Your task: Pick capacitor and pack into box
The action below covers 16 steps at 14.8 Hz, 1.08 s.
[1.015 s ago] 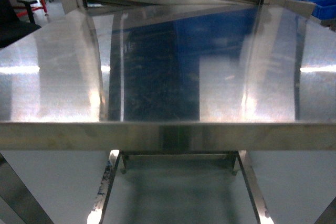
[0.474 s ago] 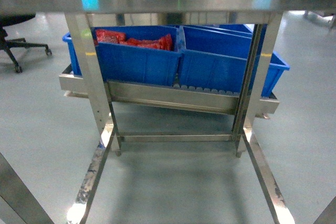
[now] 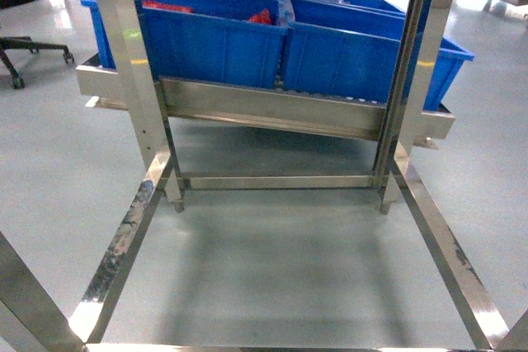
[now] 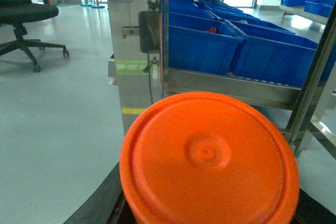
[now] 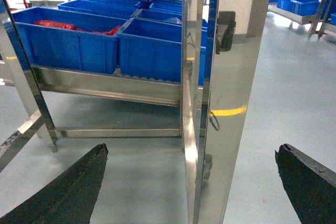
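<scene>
2 arms are in play. The left gripper's fingers clench the orange capacitor [image 4: 210, 156]; the right gripper [image 5: 191, 179] hangs open and empty. Blue bins [image 3: 289, 47] line the rack. With no box visible, finding it seems next.

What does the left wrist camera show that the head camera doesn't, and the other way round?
Only the left wrist view shows a big orange round lid filling the foreground, with the left tool hidden behind it, and a black box mounted on a steel post. Only the head view shows both floor rails of the rack's frame. Both show blue bins on the rack's low shelf, red packets inside one, and an office chair off to the left.
</scene>
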{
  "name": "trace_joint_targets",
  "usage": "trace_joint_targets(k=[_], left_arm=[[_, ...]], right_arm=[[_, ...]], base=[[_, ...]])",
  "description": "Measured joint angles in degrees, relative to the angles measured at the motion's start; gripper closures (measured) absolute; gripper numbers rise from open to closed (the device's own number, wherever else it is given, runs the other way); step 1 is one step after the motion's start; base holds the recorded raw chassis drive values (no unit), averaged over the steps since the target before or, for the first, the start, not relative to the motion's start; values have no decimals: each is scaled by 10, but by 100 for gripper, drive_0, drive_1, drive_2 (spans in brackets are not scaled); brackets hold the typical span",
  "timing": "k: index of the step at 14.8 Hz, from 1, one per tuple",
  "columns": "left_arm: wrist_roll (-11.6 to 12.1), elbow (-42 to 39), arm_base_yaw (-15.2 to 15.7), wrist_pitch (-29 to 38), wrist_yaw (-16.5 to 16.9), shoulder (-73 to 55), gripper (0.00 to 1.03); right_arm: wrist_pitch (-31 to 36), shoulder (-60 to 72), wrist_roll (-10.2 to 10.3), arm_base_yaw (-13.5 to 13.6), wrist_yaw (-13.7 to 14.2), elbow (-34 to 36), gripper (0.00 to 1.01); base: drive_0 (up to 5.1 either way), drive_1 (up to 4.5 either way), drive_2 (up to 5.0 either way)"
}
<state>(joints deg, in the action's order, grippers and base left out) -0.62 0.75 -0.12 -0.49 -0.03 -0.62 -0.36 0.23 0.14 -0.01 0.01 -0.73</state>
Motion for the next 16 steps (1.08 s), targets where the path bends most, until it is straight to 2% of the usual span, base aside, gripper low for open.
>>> trace_joint_targets(k=[7, 16], left_arm=[[0, 0, 0, 1, 0, 0, 59], [0, 0, 0, 1, 0, 0, 59]], right_arm=[[1, 0, 0, 0, 0, 0, 3], [0, 0, 0, 0, 0, 0, 3]], base=[[0, 0, 0], [-464, 281, 281]])
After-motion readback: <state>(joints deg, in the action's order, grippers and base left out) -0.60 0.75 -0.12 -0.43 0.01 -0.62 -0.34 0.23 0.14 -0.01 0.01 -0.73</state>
